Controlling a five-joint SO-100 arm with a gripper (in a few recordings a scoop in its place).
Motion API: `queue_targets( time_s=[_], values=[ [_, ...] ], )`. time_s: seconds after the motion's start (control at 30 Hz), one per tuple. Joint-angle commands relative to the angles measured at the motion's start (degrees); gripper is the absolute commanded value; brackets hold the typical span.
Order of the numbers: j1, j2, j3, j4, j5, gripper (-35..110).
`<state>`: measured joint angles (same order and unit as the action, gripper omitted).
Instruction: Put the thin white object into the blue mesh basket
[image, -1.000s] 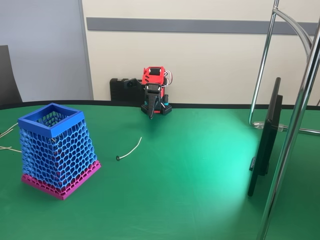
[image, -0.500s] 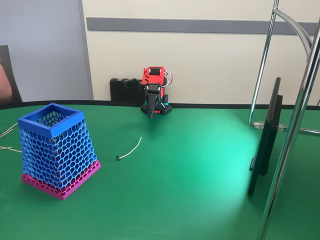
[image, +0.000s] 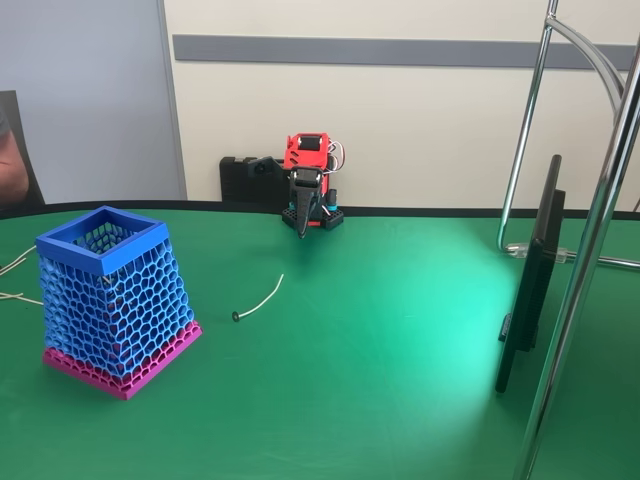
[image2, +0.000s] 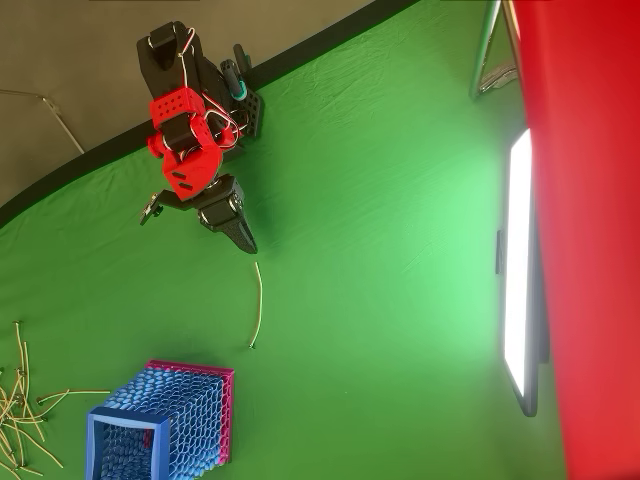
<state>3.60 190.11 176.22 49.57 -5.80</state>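
The thin white object (image: 262, 298) lies flat on the green table, slightly curved, with its dark ring end pointing toward the front; from above the strip (image2: 261, 305) runs from near the arm toward the basket. The blue mesh basket (image: 100, 250) stands upright at the left of the fixed view, its pink band at the bottom, and appears at the lower left from above (image2: 170, 420). My gripper (image: 302, 226) hangs folded at the red arm's base by the back edge, pointing down, shut and holding nothing. In the overhead view its tip (image2: 247, 242) sits just short of the strip's near end.
A dark flat screen (image: 530, 280) stands upright at the right, beside chrome stand tubes (image: 590, 250). Long pale wires (image2: 20, 400) lie at the table's left edge beyond the basket. Part of a person's arm (image: 10, 165) shows at the far left.
A person's arm has come into view at the left edge. The robot arm, strip and basket have not moved.
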Motion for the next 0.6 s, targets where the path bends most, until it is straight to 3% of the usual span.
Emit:
queue_targets(
  time_s=[0.0, 0.57],
  values=[
    [-1.49, 0.44, 0.44, 0.09, -1.67, 1],
    [-2.02, 0.44, -0.53, 1.32, -1.23, 0]
  ],
)
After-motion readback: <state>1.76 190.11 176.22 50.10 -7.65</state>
